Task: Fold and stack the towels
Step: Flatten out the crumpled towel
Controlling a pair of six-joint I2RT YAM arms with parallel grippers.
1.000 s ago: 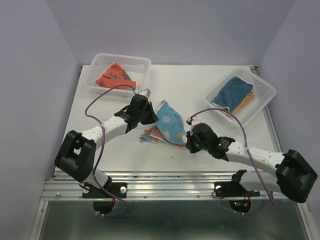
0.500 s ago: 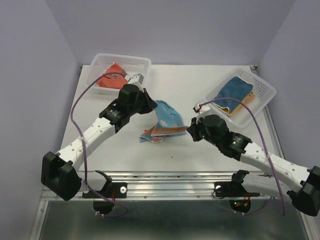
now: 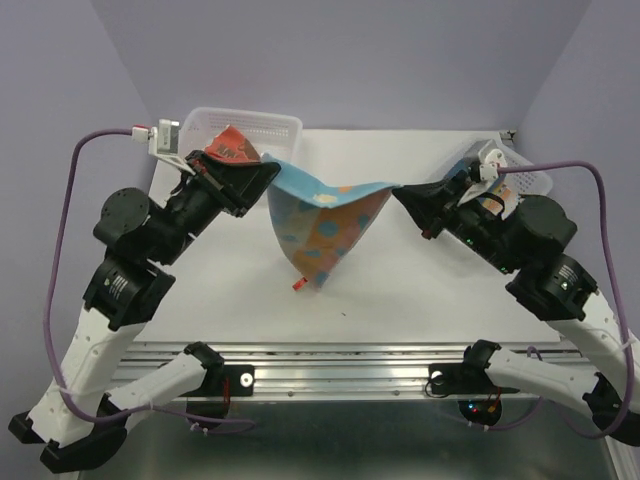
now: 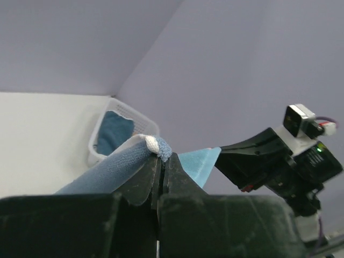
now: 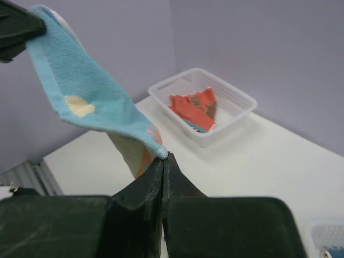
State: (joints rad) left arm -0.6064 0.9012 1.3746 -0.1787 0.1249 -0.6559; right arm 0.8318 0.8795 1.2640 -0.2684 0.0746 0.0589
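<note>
Left claw (image 3: 265, 172) is pinched tight on one top corner of the light blue dotted towel (image 3: 325, 225), and right claw (image 3: 402, 193) is clamped on the opposite corner. Both wrist views confirm it: jaws closed, cloth nipped right at the tips. The top edge runs straight across between the two claws, left to right, sagging a little in the middle. Below it the towel hangs in a V with its orange underside showing, low point dangling over the middle of the table (image 3: 430, 290). Whether that tip touches the surface, I can't tell from above. So the towel lies inward from each claw, shared evenly, neither arm nearer. My read: next comes lowering both claws together to lay it flat for folding. Further out, a red-orange towel (image 3: 228, 148) waits in the far-left basket (image 3: 280, 122), and the far-right basket (image 3: 535, 182) holds a dark blue one.
</note>
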